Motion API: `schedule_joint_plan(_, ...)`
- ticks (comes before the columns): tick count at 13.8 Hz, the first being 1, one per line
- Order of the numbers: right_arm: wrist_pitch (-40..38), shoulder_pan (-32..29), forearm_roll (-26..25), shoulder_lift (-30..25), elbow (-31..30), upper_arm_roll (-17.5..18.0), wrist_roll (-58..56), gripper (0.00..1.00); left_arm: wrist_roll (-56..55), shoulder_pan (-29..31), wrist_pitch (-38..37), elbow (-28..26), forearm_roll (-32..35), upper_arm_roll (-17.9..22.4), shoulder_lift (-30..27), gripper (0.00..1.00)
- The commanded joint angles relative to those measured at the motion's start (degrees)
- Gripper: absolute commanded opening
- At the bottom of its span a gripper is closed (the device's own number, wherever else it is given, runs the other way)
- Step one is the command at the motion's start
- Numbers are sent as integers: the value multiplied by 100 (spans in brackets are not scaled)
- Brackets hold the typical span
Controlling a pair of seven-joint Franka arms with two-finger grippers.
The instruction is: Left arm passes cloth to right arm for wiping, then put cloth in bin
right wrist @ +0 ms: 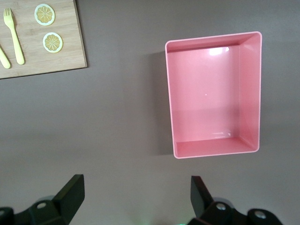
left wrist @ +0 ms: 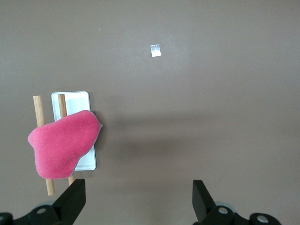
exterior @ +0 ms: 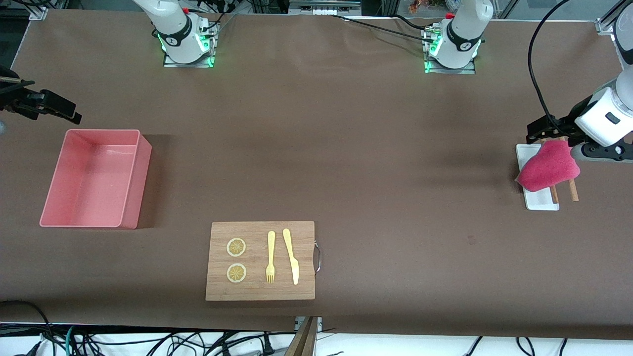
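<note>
In the front view, one pink bin [exterior: 94,179] sits at mid-left of the frame, and one wooden cutting board [exterior: 260,260] lies lower centre, carrying two lemon slices [exterior: 236,247], one yellow fork [exterior: 270,257] and one yellow knife [exterior: 291,256]. At the right edge, one crimson-pink cloth [exterior: 548,168] lies draped over a small white tray [exterior: 539,200] and two wooden sticks [exterior: 572,190]. The left gripper [exterior: 544,129] hovers high over the table near the tray, touching nothing; its fingers' spread cannot be told here. The right gripper [exterior: 54,110] hangs at the left edge, above the bin's upper corner.

The left wrist view shows what the front view hides: the left gripper's fingers [left wrist: 72,199] stand wide apart along the bottom of the frame, empty, with the cloth [left wrist: 63,145] at mid-left and a small white tag [left wrist: 155,50] on the table near the top.

The right wrist view shows the right gripper's fingers [right wrist: 70,192] likewise spread and empty, the bin [right wrist: 213,93] bare inside at right, and the board's corner [right wrist: 56,61] at upper left.
</note>
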Motion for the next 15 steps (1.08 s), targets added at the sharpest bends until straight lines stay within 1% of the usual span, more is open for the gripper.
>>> schedule_joint_plan(1,6,-34,-20,11,51,31,59,100,-65,-22,-152,185,122,-3,83,100)
schedule_joint_plan(3,6,-34,-20,11,51,31,59,100,-65,-22,-161,176,122,-3,83,100)
schedule_joint_plan(6,-3,-34,-20,20,51,31,59,100,-179,-13,-660,159,61,-3,144,100)
schedule_joint_plan(7,-3,-34,-20,11,51,31,59,100,-179,-13,-723,107,61,-3,188,100)
schedule_joint_plan(10,-3,-34,-11,20,51,31,59,100,-109,22,-777,167,148,32,714,100)
schedule_joint_plan(12,-3,-34,-11,11,51,22,59,100,-170,74,-689,168,446,33,1022,100)
schedule_joint_plan(15,-3,-34,-11,11,42,22,67,100,-188,110,-312,150,1016,33,1680,100)
